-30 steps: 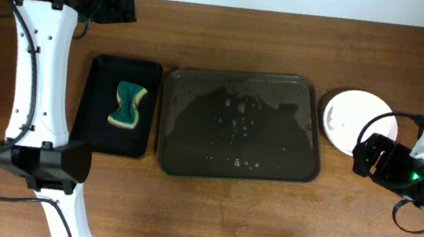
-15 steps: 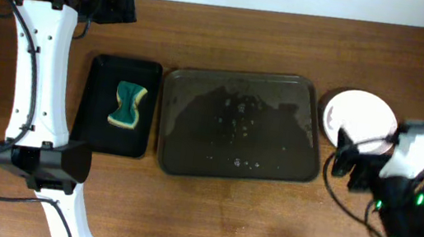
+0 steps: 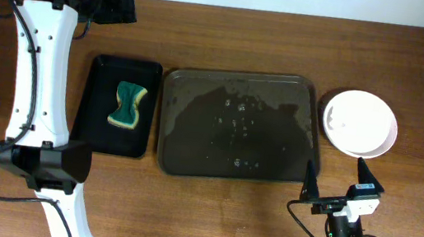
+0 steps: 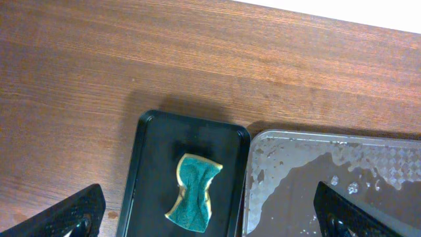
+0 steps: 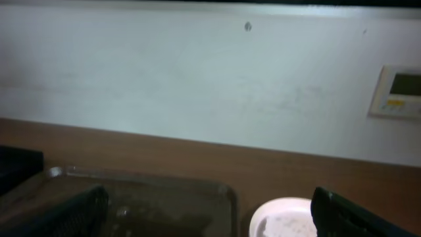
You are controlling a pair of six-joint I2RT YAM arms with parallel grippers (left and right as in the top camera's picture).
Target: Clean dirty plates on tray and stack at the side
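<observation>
The right gripper, jaws spread wide and empty, is held above the brown wood-grain tabletop. Just ahead of it lie the round white plates, wiped plain, their number indistinct. Ahead and to its left sits the wet, large dark brown rectangular tray. The left gripper, equally wide open and empty, overlooks a narrow black tray holding a green-and-yellow sponge.

I count one dark brown tray. One smaller black tray sits just left of it, holding one green-and-yellow sponge. Right of the dark brown tray I see one white plate from above; can't tell if more are stacked under it.
</observation>
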